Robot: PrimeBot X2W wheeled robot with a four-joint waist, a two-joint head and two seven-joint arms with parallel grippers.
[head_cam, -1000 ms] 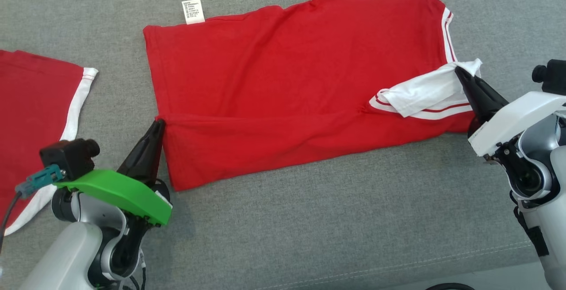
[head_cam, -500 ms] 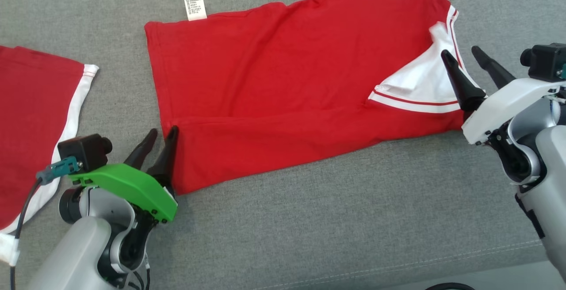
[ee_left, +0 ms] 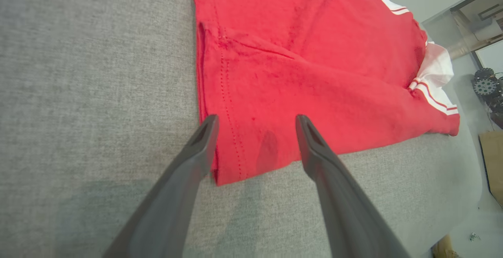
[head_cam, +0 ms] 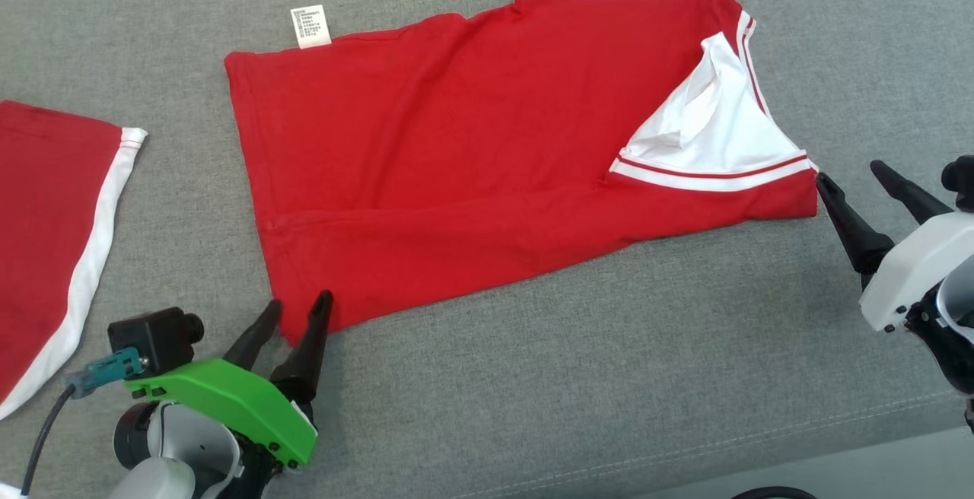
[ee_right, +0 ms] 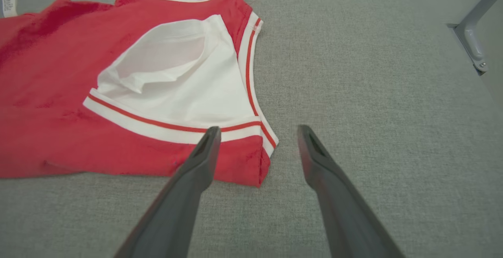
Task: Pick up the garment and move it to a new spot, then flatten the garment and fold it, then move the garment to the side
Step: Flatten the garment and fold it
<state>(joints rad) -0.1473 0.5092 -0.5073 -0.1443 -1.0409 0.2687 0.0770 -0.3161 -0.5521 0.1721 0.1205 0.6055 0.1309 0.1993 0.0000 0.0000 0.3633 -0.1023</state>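
We see the red garment [head_cam: 472, 164] spread flat across the middle of the grey fabric surface [head_cam: 571, 392]. One white sleeve runs off the far edge of the head view. Its other white sleeve [head_cam: 715, 134] is folded in over the red body on the right side, and a white care label [head_cam: 312, 26] sticks out at the far left corner.

The left gripper [head_cam: 300, 299] has its fingers spread wide and grips nothing. In the left wrist view the garment's near left hem corner lies between them [ee_left: 256, 118] (whether the tips touch the cloth, we cannot tell). The right gripper [head_cam: 848, 170] is also spread and empty. It sits just beside the garment's near right corner, with one finger over the striped hem in its own wrist view [ee_right: 258, 129] and the other over bare grey fabric.

A second red garment with white trim [head_cam: 46, 217] lies well apart at the left edge of the surface. Off the surface we see a metal bracket [ee_right: 469, 37] and a cardboard box [ee_left: 491, 159]. Nothing lies on the garment or between it and either gripper.
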